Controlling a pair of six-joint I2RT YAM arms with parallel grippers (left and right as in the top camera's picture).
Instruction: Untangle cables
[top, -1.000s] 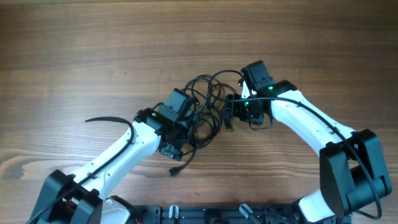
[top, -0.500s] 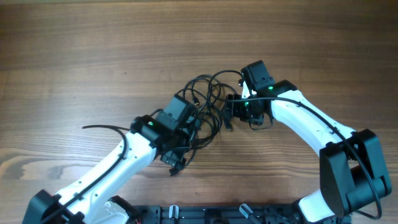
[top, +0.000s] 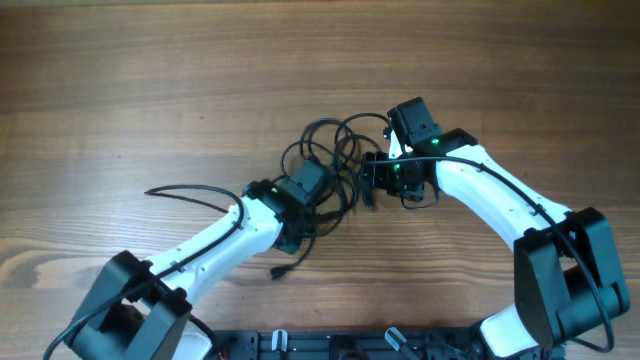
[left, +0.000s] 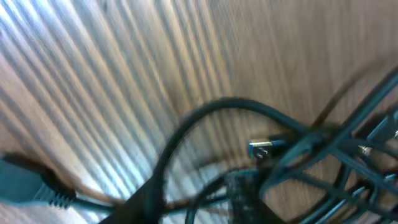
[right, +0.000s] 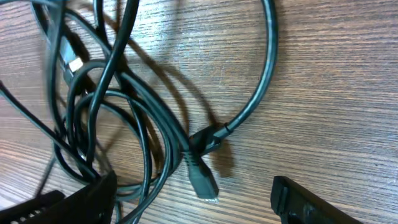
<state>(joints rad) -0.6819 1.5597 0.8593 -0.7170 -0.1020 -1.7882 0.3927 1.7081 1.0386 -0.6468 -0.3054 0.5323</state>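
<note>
I see cables (top: 335, 160) tangled at middle of table (top: 120, 80), between both arms. Right gripper (right: 194, 182) wide, plug (right: 202, 177) lying loose between fingers. Left gripper (top: 320, 198) in tangle; its view blurred, so I cannot tell its grip.

The table (top: 150, 80) is brown wood with a pronounced streaked grain and a smooth, low-sheen finish. The cables (top: 335, 165) have smooth black plastic or rubber jackets with a faint gloss, a moulded matt-black plug body (right: 202, 177), and a bright metal connector tip (left: 261, 149). The left arm (top: 215, 240) and right arm (top: 490, 195) carry glossy white plastic shells with matt black joint housings.
</note>
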